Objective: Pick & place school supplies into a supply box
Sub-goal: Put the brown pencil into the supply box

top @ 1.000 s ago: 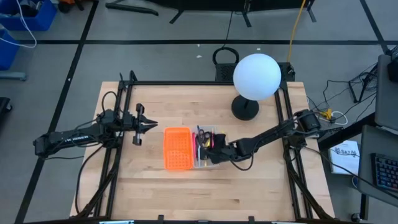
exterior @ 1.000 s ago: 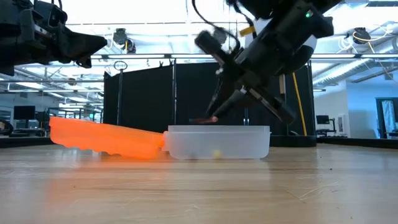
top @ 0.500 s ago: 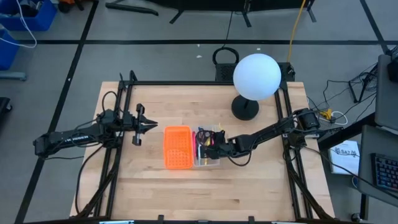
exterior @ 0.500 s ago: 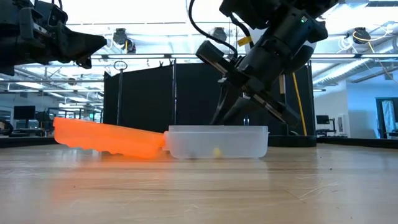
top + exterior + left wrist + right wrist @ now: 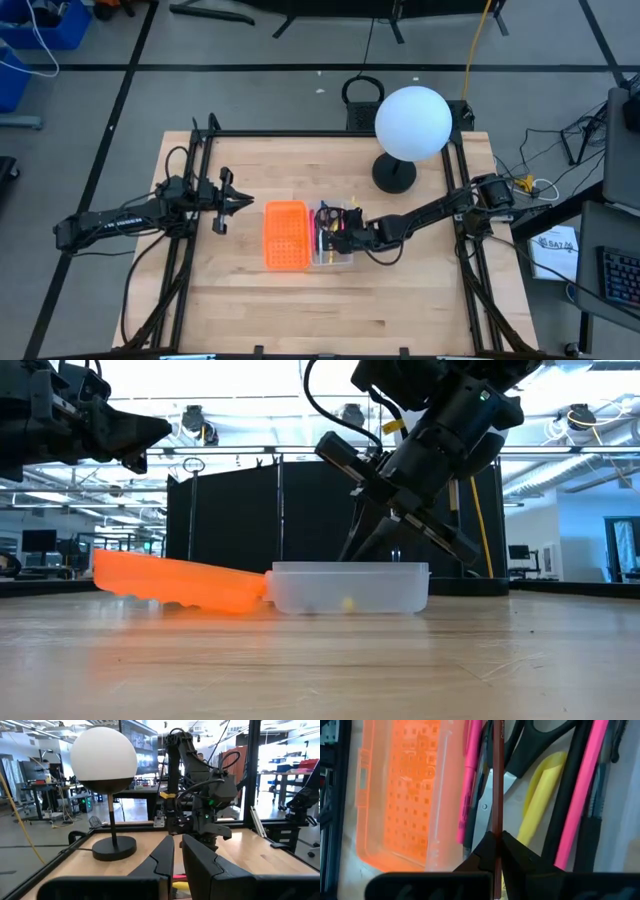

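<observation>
The clear supply box [image 5: 335,238] sits mid-table; in the low view its frosted wall [image 5: 350,588] stands on the wood. Inside lie black-handled scissors [image 5: 535,740], pink pens [image 5: 472,770], a black pen [image 5: 570,785] and a yellow piece [image 5: 540,800]. My right gripper [image 5: 338,236] reaches down into the box from the table's right, shut on a thin dark red pencil [image 5: 497,790]. My left gripper [image 5: 245,201] hovers slightly open above the table's left side, touching nothing. My right gripper pinches the dark red pencil between its two fingertips [image 5: 487,852], the shaft [image 5: 497,832] running straight out ahead of them over the scissors and pens. The fingers slant down from the table's right. Whether the pencil's far end rests on the supplies I cannot tell.
An orange perforated panel [image 5: 285,237] lies against the box's left side, its outer end tilted up. A white globe lamp [image 5: 412,122] stands on a dark base [image 5: 394,175] at the far right. Bare wood lies near the front edge.
My right gripper has moved a little toward the table's left and dipped lower into the box. The pencil's tip, which showed above the box rim in the low view, has gone down behind the box wall.
</observation>
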Robot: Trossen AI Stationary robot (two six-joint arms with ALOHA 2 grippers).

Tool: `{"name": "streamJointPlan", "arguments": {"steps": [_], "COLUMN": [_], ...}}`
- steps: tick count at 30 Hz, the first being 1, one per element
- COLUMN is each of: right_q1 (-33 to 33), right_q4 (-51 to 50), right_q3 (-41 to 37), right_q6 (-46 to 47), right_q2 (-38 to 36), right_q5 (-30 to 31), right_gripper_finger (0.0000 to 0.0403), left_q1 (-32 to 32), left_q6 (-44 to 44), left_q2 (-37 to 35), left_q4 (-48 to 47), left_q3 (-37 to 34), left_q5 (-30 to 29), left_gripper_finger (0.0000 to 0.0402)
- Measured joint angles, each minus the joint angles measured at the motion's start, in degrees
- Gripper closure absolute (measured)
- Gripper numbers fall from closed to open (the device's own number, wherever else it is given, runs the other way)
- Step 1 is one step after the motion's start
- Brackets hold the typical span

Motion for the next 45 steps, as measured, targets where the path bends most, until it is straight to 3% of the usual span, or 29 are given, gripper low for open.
{"name": "streamJointPlan", "arguments": {"steps": [18,25,30,36,45], "right_q1": [0.4,0.4,0.4,0.3,1.1], "right_q4": [-3.1,0.1,4.9,6.4,6.8], "right_q3": [0.0,0.1,0.0,0.0,0.0], "right_q6": [1.0,0.3,-5.3,-10.9,-8.9], "right_q2": [0.5,3.4,4.1,3.5,3.5], "right_q5": [1.4,-1.6,-1.7,-1.6,-1.8], "right_gripper_finger": [0.0394,0.0383,0.0381,0.0356,0.0293], "left_q1": [0.0,0.0,0.0,-0.1,0.0], "left_q6": [0.0,0.1,-0.1,-0.2,-1.3], "left_q2": [0.0,0.0,0.0,0.0,0.0], "left_q4": [0.1,0.1,-0.2,-0.7,-0.8], "left_q3": [0.0,0.0,0.0,0.0,0.0], "left_q5": [0.1,0.1,0.6,2.8,3.1], "left_gripper_finger": [0.0355,0.0355,0.0355,0.0355,0.0355]}}
